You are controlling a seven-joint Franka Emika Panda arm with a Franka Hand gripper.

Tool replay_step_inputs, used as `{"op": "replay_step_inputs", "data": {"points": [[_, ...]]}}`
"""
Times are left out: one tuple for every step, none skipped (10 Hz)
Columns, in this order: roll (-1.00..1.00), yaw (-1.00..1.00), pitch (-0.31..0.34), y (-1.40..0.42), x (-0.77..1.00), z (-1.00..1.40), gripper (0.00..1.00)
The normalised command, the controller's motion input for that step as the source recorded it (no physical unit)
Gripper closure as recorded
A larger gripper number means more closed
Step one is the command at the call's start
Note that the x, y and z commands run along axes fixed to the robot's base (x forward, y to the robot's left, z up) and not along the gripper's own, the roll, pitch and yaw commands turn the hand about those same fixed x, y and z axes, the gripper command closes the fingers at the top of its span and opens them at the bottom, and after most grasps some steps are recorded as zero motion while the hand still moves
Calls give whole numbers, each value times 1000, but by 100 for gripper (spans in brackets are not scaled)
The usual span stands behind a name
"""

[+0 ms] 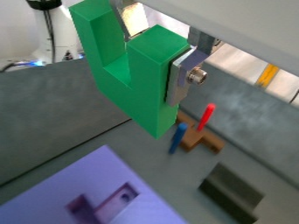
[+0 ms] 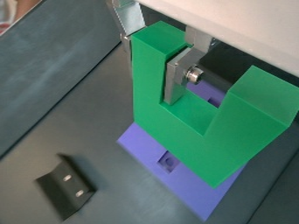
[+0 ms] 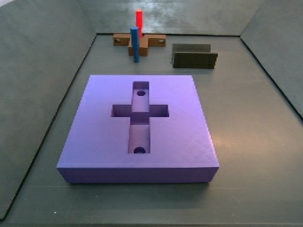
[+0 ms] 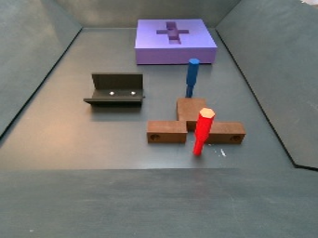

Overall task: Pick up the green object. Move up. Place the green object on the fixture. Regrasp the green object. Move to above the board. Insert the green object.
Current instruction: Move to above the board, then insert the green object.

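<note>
My gripper (image 1: 158,52) is shut on one arm of the green object (image 1: 135,79), a U-shaped block with a square notch, held in the air. Both wrist views show it; the gripper (image 2: 155,57) clamps the green object (image 2: 222,131) between silver fingers (image 2: 179,77). The purple board (image 2: 146,144) with its cross recess lies below the piece. The board also shows in both side views (image 3: 178,124) (image 4: 155,42) and in a wrist view (image 1: 70,188). The dark fixture (image 3: 194,58) (image 4: 115,90) stands apart from it, also in both wrist views (image 1: 233,194) (image 2: 66,184). Gripper and green object are out of both side views.
A brown base (image 4: 168,132) with a red peg (image 4: 203,130) and a blue peg (image 4: 192,76) stands near the fixture, also seen in a side view (image 3: 124,39) and a wrist view (image 1: 198,138). Grey walls ring the dark floor (image 3: 249,133).
</note>
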Motion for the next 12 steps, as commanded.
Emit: {"op": "replay_step_inputs", "data": {"points": [[-1000,-55,31,-6,-88,-2,100],[-782,-33,3,23,-80,13,100],[-565,-24,-24,22,-71,-4,100],[-336,-11,-34,15,-56,2,100],[-256,-7,-34,14,-45,4,100],[-19,0,0,0,0,0,100],[-129,-17,-26,-37,43,-97,100],[-297,-40,-36,-131,226,-469,100],[-266,0,-61,-77,363,-557,100],[-227,0,-86,0,371,-666,100],[-184,0,-101,0,269,-769,100],[-144,106,-90,-14,86,-811,100]]}}
